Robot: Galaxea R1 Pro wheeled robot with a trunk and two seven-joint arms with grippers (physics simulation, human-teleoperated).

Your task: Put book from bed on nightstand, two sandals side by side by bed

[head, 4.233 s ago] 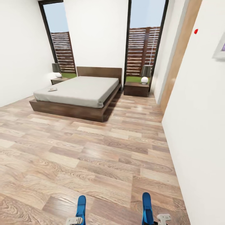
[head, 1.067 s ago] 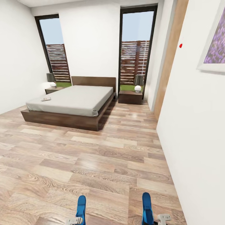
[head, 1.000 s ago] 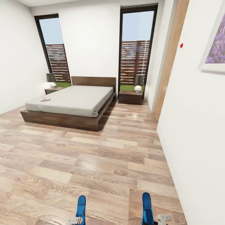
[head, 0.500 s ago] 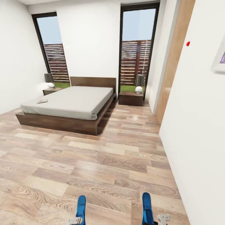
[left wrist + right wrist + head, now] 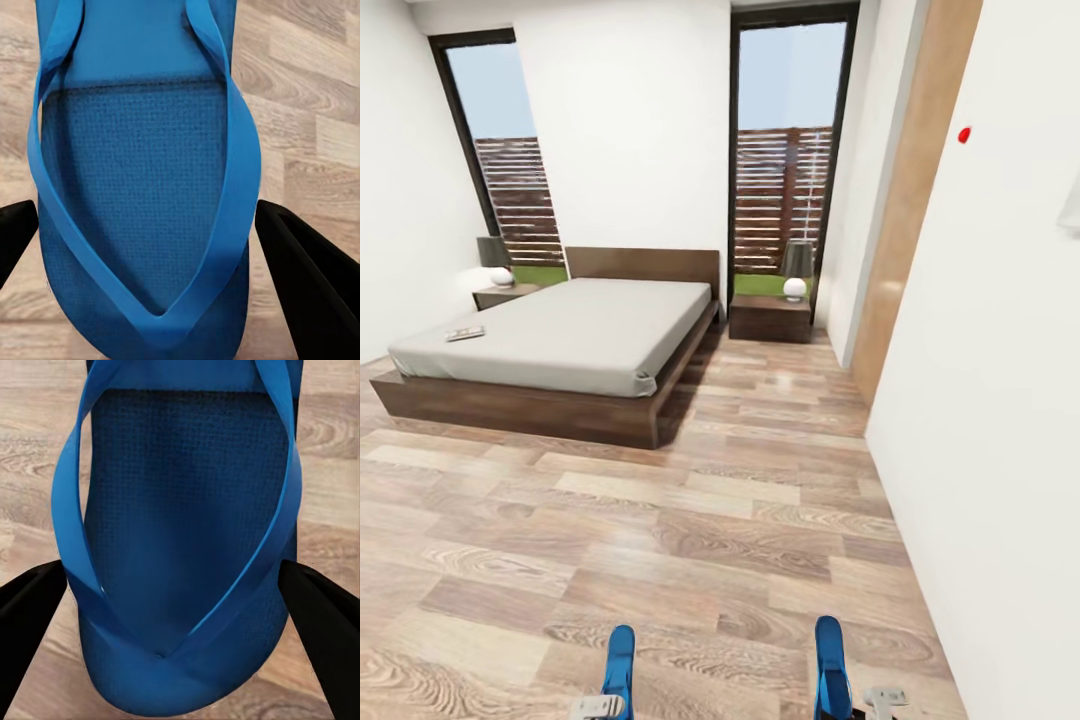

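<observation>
Bedroom with plank floor: a sandal clamped in each gripper, book on the bed.

Left sandal sits between the black fingers of the left gripper, closed against its edges; right sandal is likewise clamped by the right gripper. Both sandals are above the floor at the near edge of the head view. Book lies on the bed near its near-left corner. One nightstand flanks the bed on the right, another on the left, each bearing a lamp.
</observation>
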